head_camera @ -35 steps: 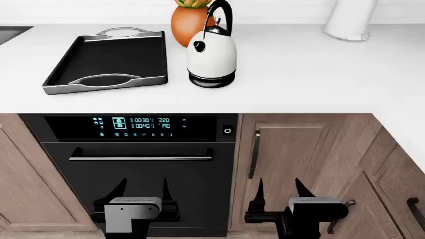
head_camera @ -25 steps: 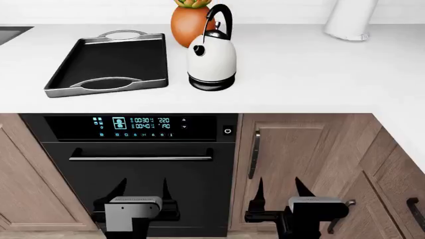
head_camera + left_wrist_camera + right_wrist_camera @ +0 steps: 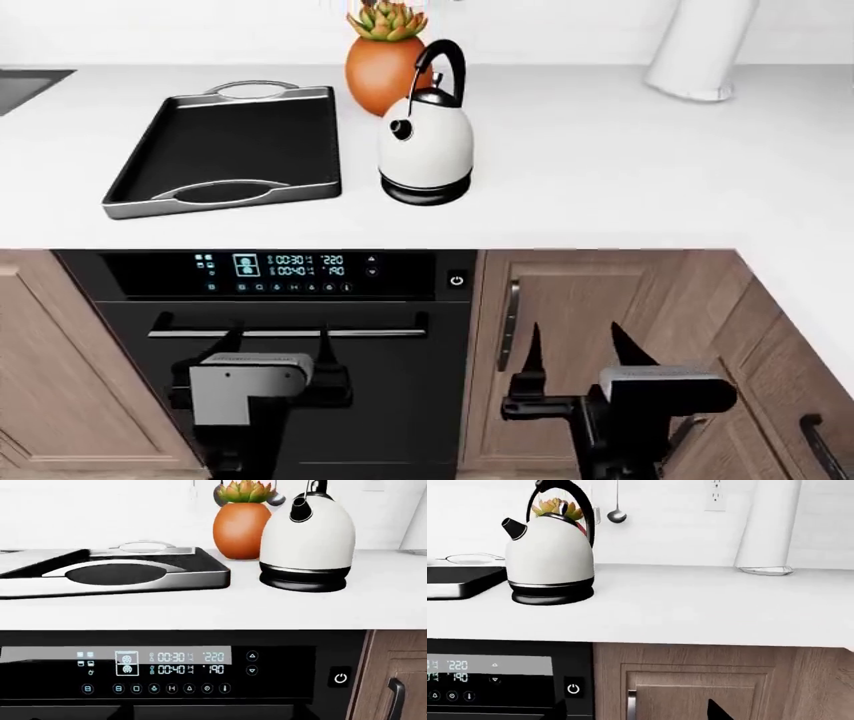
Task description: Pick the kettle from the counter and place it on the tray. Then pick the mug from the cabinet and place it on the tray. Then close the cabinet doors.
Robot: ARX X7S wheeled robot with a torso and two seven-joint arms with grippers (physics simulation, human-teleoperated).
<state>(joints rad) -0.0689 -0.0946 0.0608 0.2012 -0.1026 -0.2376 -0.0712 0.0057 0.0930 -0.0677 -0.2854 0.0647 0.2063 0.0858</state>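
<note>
The white kettle (image 3: 426,150) with its black arched handle stands on the white counter (image 3: 601,170), just right of the black tray (image 3: 220,203). The tray holds nothing. Both grippers hang well below the counter edge. My left gripper (image 3: 280,345) is open in front of the oven door. My right gripper (image 3: 578,350) is open in front of a wooden door, with two dark fingertips (image 3: 717,711) showing. The kettle (image 3: 307,540) and the tray (image 3: 200,577) fill the left wrist view; the kettle (image 3: 550,555) also shows in the right wrist view. The mug and its cabinet are out of view.
An orange succulent pot (image 3: 380,60) stands right behind the kettle. A white cylinder (image 3: 694,45) stands at the back right of the counter, and a sink corner (image 3: 27,85) is at the far left. Below the counter are an oven (image 3: 267,265) with a bar handle (image 3: 287,330) and shut wooden doors (image 3: 587,300).
The head view has shifted, so the counter sits lower in the picture. Both grippers have risen a little toward the counter edge. Kettle and tray stand where they were.
</note>
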